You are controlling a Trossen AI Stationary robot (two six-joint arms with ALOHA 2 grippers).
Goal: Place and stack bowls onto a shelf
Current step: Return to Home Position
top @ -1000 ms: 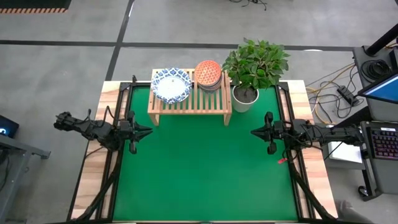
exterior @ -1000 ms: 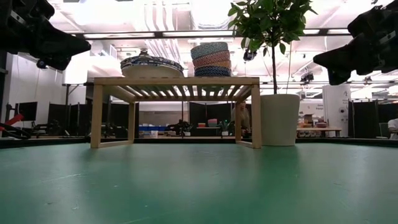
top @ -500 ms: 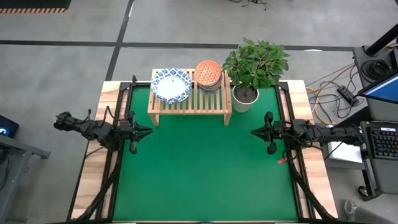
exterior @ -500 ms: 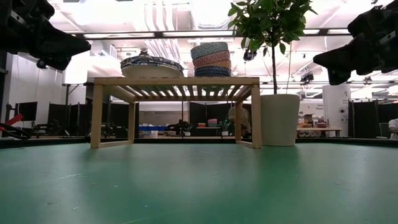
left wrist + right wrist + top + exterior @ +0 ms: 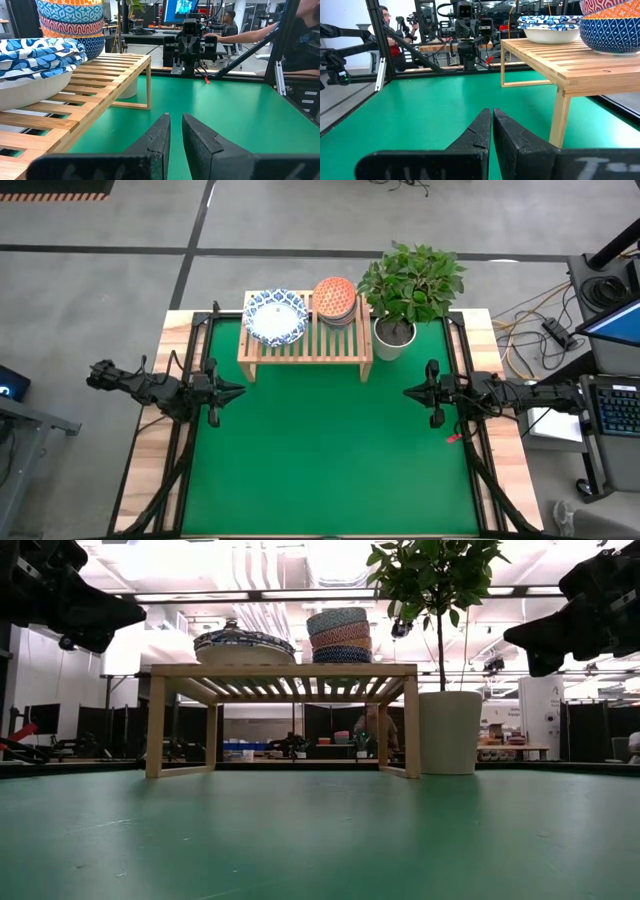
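Note:
The light-wood shelf [image 5: 330, 342] stands at the far side of the green mat. On its slatted top the wide white bowls with blue rims [image 5: 276, 318] rest nested in one stack at the left. The smaller coloured bowls [image 5: 335, 298] are stacked beside them, the red-orange one on top. The low view shows both stacks, the white bowls [image 5: 243, 643] and the small bowls [image 5: 337, 635], on the shelf top [image 5: 280, 670]. My left gripper [image 5: 240, 390] hovers shut over the mat's left edge, and my right gripper [image 5: 407, 392] hovers shut over its right edge, both level and pointing inward.
A leafy plant in a white pot [image 5: 394, 338] stands right of the shelf. The green mat [image 5: 330, 460] spreads out in front of the shelf between the arms. A small red item [image 5: 453, 438] lies by the right frame. People sit in the room behind [image 5: 387, 30].

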